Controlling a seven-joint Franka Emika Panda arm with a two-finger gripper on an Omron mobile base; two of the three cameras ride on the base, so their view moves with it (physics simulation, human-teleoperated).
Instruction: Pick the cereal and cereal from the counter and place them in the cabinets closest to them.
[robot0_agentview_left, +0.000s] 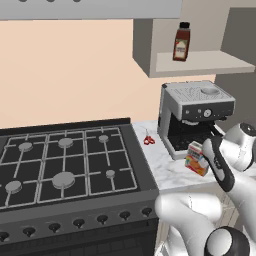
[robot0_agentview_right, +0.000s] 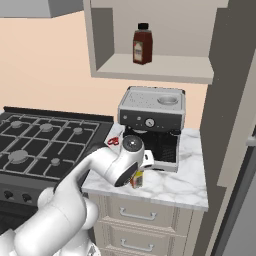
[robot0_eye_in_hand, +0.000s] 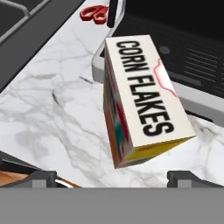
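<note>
Home kitchen: black gas hob (robot0_agentview_left: 65, 165) on the left, espresso machine (robot0_agentview_right: 152, 125) on marble counter (robot0_agentview_right: 175, 185), beige wall cabinet (robot0_agentview_right: 150, 67) above.

We see the white arm (robot0_agentview_right: 107, 170) bent low over the marble counter (robot0_agentview_right: 175, 187), its wrist hiding most of a small cereal box (robot0_agentview_right: 136, 180) in front of the grey coffee machine (robot0_agentview_right: 152, 122). A brown bottle (robot0_agentview_right: 142, 45) stands on the open cabinet's shelf (robot0_agentview_right: 160, 67) above. A small red item (robot0_agentview_right: 113, 141) lies on the counter beside the black hob (robot0_agentview_right: 45, 142).
</note>
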